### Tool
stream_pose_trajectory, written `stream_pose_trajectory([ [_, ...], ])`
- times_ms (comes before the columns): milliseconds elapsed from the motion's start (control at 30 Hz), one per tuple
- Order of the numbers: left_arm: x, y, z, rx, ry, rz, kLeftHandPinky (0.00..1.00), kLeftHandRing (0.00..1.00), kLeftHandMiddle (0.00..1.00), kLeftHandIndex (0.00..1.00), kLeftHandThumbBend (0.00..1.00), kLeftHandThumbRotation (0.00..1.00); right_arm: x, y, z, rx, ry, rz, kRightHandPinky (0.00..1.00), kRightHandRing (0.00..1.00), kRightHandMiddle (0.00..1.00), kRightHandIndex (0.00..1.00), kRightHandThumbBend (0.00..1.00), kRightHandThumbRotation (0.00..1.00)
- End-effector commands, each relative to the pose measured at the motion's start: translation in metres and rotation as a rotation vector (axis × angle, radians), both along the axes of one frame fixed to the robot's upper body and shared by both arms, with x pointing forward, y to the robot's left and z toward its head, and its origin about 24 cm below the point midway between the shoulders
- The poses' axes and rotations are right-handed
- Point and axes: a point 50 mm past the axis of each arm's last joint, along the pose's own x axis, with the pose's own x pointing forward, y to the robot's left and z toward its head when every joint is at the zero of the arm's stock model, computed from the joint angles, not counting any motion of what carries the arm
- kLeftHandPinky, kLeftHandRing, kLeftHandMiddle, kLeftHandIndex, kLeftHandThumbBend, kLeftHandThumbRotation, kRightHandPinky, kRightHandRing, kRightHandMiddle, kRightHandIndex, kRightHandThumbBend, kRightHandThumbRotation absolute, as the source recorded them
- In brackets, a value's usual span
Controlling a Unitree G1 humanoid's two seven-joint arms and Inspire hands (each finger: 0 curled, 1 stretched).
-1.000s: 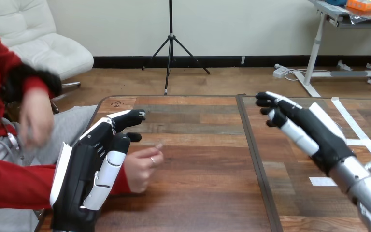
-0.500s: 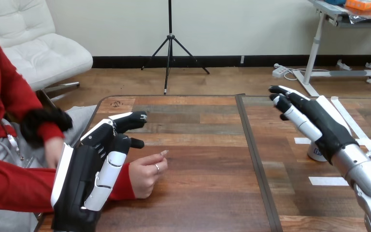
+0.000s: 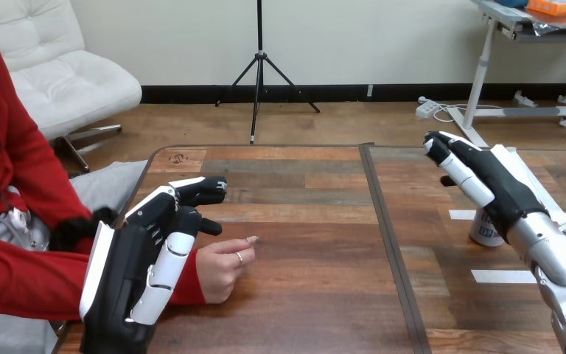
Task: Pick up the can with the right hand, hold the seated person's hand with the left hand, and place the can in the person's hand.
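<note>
The can point(image 3: 483, 228), white with dark print, stands upright on the right half of the table, mostly hidden behind my right hand point(image 3: 479, 181). That hand hangs above and in front of the can with fingers straight and open, not touching it. The person's hand point(image 3: 222, 263) rests loosely curled on the table at the left. My left hand point(image 3: 147, 258) stands just left of the person's hand, its fingers half-curled and pointing right; the two are beside each other, and I cannot tell if they touch.
A dark seam point(image 3: 387, 243) runs down the wooden table between its two halves. White tape strips point(image 3: 500, 276) lie on the right half near the can. The person's red sleeve point(image 3: 22, 276) lies along the table's left edge.
My right hand has moved right and back, uncovering the can below it. The person's raised hand at the left has dropped out of sight. My left hand has barely moved.
</note>
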Motion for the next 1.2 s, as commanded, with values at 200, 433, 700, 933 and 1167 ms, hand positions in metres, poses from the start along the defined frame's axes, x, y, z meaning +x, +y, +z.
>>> stream_pose_trajectory([
  [200, 0.010, -0.005, 0.012, 0.005, -0.113, -0.021, 0.55, 0.74, 0.75, 0.64, 0.52, 0.89, 0.038, -0.019, 0.083, -0.085, -0.202, -0.090, 0.87, 0.92, 0.91, 0.91, 1.00, 1.00],
  [433, 0.011, -0.005, 0.012, -0.003, -0.114, -0.023, 0.54, 0.73, 0.74, 0.64, 0.52, 0.89, 0.039, -0.023, 0.086, -0.071, -0.196, -0.120, 0.86, 0.92, 0.91, 0.91, 0.99, 1.00],
  [700, 0.011, -0.004, 0.012, -0.001, -0.115, -0.026, 0.53, 0.73, 0.75, 0.63, 0.52, 0.88, 0.041, -0.025, 0.090, -0.055, -0.199, -0.150, 0.82, 0.91, 0.92, 0.90, 0.94, 0.99],
  [933, 0.011, -0.004, 0.012, 0.006, -0.116, -0.026, 0.53, 0.73, 0.74, 0.63, 0.52, 0.88, 0.042, -0.027, 0.093, -0.045, -0.200, -0.161, 0.74, 0.91, 0.93, 0.90, 0.95, 1.00],
  [1167, 0.010, -0.004, 0.012, 0.000, -0.114, -0.030, 0.52, 0.72, 0.74, 0.63, 0.51, 0.87, 0.043, -0.029, 0.098, 0.001, -0.220, -0.166, 0.69, 0.92, 0.94, 0.92, 0.86, 1.00],
])
